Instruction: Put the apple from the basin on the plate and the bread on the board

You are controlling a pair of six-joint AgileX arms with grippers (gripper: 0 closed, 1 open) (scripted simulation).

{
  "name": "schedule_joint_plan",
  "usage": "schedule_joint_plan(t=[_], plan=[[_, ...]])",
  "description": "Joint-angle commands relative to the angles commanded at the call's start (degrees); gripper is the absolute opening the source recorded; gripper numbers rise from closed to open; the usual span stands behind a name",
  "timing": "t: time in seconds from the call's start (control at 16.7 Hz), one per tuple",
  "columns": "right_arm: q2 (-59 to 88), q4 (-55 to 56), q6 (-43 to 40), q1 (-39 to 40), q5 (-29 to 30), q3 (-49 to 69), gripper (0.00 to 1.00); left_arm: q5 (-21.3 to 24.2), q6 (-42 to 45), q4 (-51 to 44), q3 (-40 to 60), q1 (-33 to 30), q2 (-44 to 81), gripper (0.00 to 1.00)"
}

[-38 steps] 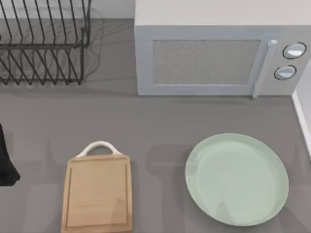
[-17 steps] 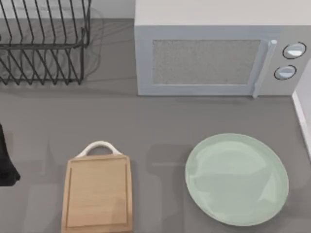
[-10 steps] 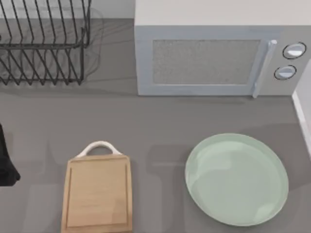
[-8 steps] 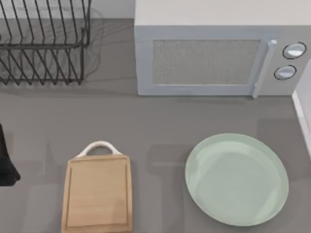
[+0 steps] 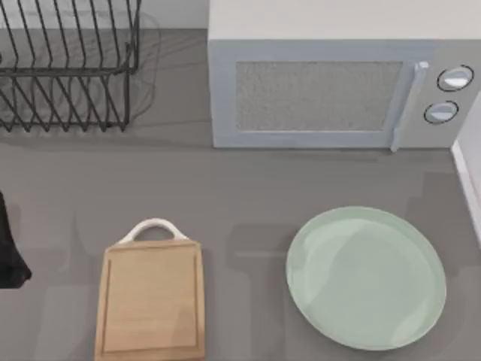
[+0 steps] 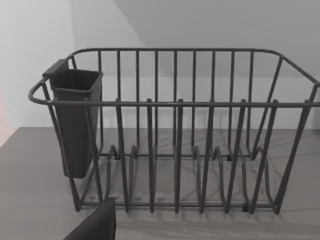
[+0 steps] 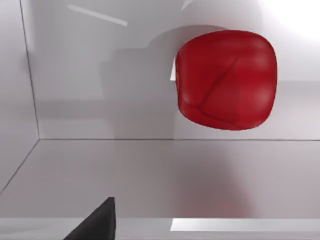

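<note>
The red apple [image 7: 226, 79] lies in the white basin [image 7: 150, 170], close against its wall, in the right wrist view. One dark finger [image 7: 95, 222] of my right gripper shows at the frame's edge, apart from the apple. On the table, the pale green plate [image 5: 366, 278] sits at the front right and the light-wood board [image 5: 150, 301] with its white loop handle at the front left; both are bare. The bread is out of view. My left arm [image 5: 9, 248] rests at the table's left edge, and a finger [image 6: 97, 225] of its gripper faces the dish rack.
A grey microwave [image 5: 338, 90] stands at the back right. A black wire dish rack [image 5: 68, 68] with a dark utensil cup [image 6: 75, 120] stands at the back left. A white edge [image 5: 470, 173] runs along the table's right side.
A faint shadow still lies across the plate, and shadow also shows on the table to its right. Board, plate and left arm have not moved.
</note>
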Motion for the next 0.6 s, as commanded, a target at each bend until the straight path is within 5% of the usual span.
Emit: schedule_joint_plan(t=[0.3,0.6], plan=[[2.9,4.2,0.1,0.3,0.0,-1.8,1.0,0.0,0.0,0.0,0.0,0.0,0.0,1.0],[12.6,20.4,0.2,0.1,0.1,-6.9,1.0,0.0,0.0,0.0,0.0,0.0,0.0,1.0]])
